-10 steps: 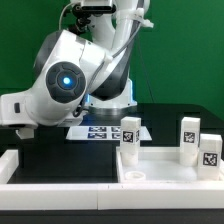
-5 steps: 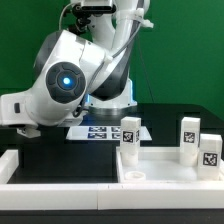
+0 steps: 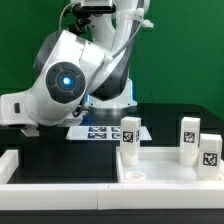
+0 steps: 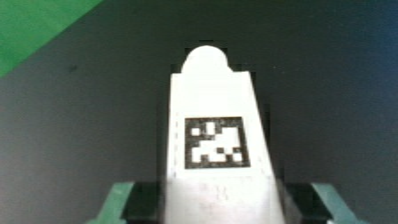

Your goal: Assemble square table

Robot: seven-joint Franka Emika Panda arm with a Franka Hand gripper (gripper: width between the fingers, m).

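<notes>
In the wrist view the green-padded two-finger gripper [image 4: 217, 203] is clamping a short white plastic leg [image 4: 217, 120] bearing a black-and-white square tag, its long axis pointing straight away from the fingers over the dark table (rounded tip farthest out); the large flat white square top [image 3: 165, 165] is lying at the exterior view's right, with other tagged white legs [image 3: 130, 133] standing on it. The gripper itself is at the exterior view's far left, under the arm.
</notes>
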